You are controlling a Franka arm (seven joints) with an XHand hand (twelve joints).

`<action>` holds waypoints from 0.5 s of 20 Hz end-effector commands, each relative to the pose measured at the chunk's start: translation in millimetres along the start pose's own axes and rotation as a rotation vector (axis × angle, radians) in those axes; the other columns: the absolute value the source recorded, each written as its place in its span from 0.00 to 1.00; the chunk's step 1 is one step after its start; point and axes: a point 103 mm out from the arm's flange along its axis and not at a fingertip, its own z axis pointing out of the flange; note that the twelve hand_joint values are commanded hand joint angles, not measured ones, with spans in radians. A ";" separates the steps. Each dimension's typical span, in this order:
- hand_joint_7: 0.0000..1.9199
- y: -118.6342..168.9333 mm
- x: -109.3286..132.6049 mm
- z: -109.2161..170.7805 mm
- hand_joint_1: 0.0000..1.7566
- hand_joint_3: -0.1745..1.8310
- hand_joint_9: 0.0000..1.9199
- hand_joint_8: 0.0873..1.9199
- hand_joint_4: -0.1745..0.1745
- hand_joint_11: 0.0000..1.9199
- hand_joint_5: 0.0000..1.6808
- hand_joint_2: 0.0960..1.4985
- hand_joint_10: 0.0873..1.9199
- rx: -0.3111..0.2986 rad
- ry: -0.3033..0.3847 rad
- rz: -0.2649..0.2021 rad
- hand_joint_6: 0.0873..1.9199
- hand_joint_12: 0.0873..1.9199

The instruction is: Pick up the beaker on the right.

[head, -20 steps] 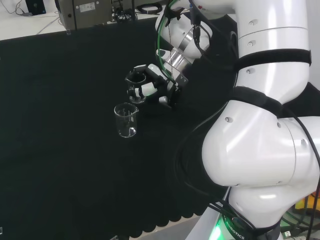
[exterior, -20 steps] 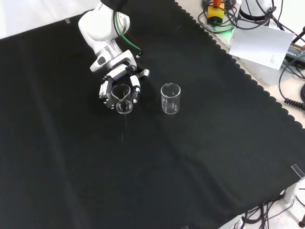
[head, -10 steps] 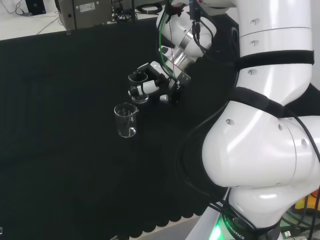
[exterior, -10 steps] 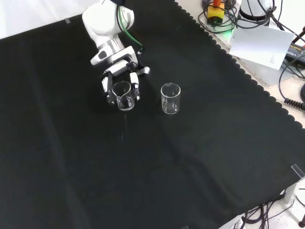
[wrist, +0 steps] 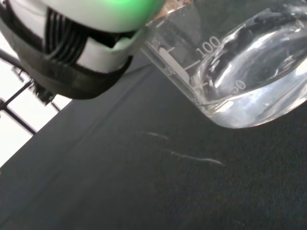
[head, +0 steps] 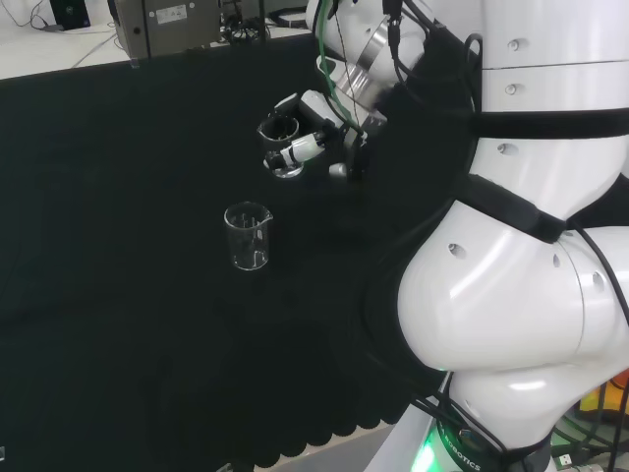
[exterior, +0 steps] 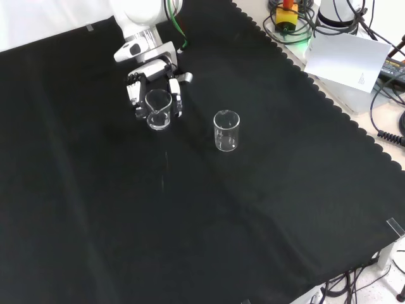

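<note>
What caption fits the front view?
Hand with fingers curled round one beaker; second beaker stands alone on the cloth.

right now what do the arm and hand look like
The arm is glossy white with rounded links and black bands at its joints. Green and black cables run along its wrist to the hand, which is black and white, with white finger segments on dark joints.

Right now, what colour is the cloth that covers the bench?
Black. The cloth is plain black with a scalloped edge, clearest in the front view.
</note>
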 end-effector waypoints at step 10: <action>0.91 -80.0 47.0 -39.1 0.69 0.00 0.96 0.07 0.16 0.79 0.87 0.67 0.00 0.194 -0.027 0.007 0.04 0.21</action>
